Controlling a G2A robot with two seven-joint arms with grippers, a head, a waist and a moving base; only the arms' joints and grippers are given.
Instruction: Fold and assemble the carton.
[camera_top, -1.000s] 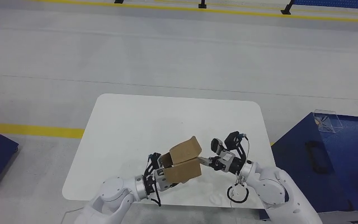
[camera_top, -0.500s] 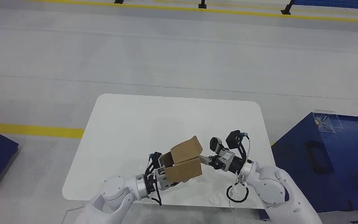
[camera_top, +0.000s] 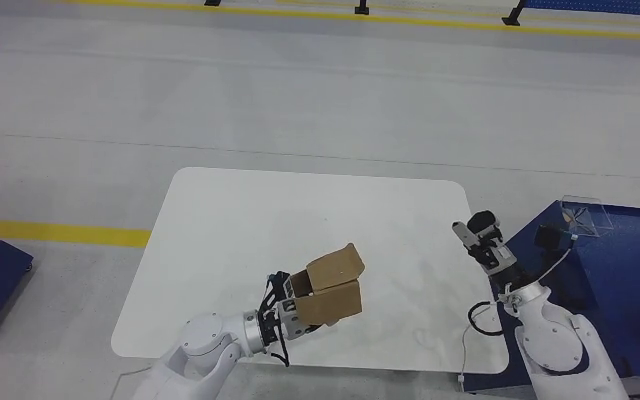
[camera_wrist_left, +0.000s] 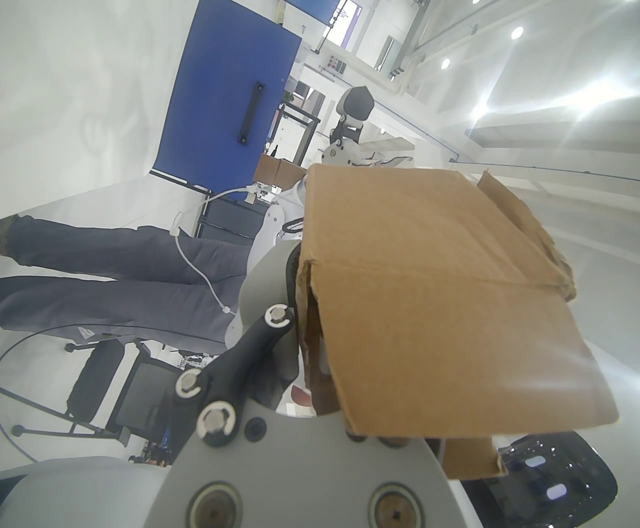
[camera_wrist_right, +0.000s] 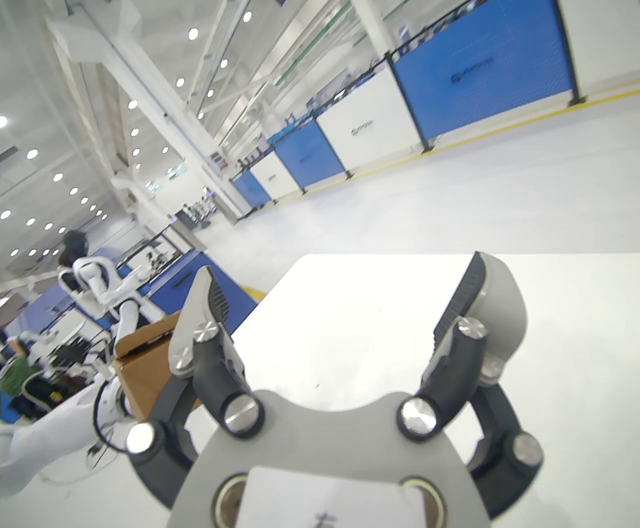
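The right gripper (camera_wrist_right: 342, 272), jaws wide, pulls back well clear of the carton (camera_top: 332, 288), leaving the left gripper (camera_top: 293, 300) alone clamping it, flaps apparently unfinished.

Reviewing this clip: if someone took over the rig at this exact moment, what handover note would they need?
Left hand: shut on the carton, held above the near edge of the table.
Right hand: open and empty, by the table's right edge, well apart from the carton.
Done: the carton is partly formed into a box shape, with one flap standing raised.
Left: fold in the open flaps and close it, probably by bringing the right hand over to press while the left hand holds.
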